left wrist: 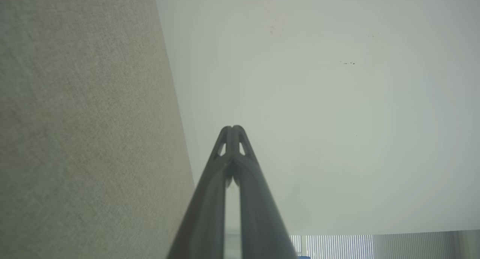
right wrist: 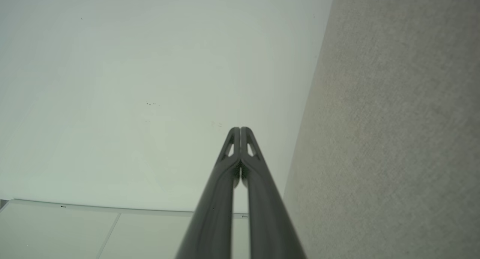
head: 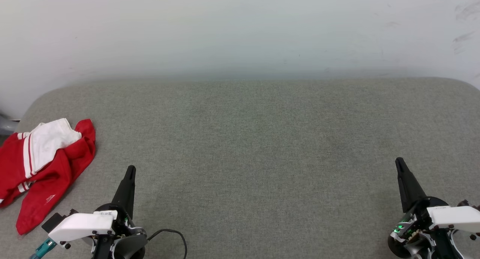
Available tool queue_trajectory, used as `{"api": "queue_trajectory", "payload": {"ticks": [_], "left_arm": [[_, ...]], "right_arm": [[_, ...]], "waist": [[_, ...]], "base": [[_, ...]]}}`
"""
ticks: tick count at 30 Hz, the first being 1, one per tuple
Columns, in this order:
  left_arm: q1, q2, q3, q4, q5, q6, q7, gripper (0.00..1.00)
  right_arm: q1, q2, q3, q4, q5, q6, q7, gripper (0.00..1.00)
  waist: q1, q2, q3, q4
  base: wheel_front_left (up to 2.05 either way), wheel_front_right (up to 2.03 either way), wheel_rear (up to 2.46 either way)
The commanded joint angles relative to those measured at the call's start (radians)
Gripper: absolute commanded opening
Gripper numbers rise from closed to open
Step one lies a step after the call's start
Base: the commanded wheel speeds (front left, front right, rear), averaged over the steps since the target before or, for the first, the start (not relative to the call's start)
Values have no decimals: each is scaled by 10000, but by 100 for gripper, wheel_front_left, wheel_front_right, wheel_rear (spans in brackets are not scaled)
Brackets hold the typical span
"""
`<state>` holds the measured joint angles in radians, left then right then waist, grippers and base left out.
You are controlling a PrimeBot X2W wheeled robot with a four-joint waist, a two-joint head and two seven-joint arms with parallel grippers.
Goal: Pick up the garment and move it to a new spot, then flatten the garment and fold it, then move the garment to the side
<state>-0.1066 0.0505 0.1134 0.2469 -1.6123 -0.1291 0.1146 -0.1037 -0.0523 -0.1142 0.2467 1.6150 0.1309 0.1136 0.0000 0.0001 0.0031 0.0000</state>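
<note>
Nearest, there are two grippers, each with two long dark fingers, and one garment. The left gripper sits just to the right of the garment, near it but apart. Its jaws are clenched tip to tip with nothing between them. The right gripper is well apart from the garment, across the tabletop, and its jaws are likewise pressed together and empty. One black cable loops beside the left wrist, on the side away from the garment.

The garment lies in a crumpled heap at the tabletop's left edge, touched by neither gripper. It is red, with a white sleeve bunched on top, red-and-white stripe trim and a small white logo on the nearest red flap. Its left part runs out of the head view. Beyond the garment, the grey cloth-covered tabletop ends in a rounded corner against one pale wall.

The left wrist view looks along the closed left gripper at the wall, with a strip of vertical blinds at its bottom edge. The right wrist view shows the right gripper with its tips meeting, and pale panels joined by a seam.
</note>
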Motion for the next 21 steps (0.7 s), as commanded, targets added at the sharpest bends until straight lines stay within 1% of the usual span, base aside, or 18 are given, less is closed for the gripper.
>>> {"api": "queue_trajectory", "payload": {"ticks": [1,21], "left_arm": [[-51,-12,22,-34,-15,-33,22,0],[-51,-12,25,-34,-15,-33,22,0]], "right_arm": [[-123,28,-3,16,-59,-3,13,0],[-123,28,-3,16,-60,-3,13,0]], "waist": [[0,-1,0,0],[0,-1,0,0]], "base": [[0,0,0],[0,0,0]]}}
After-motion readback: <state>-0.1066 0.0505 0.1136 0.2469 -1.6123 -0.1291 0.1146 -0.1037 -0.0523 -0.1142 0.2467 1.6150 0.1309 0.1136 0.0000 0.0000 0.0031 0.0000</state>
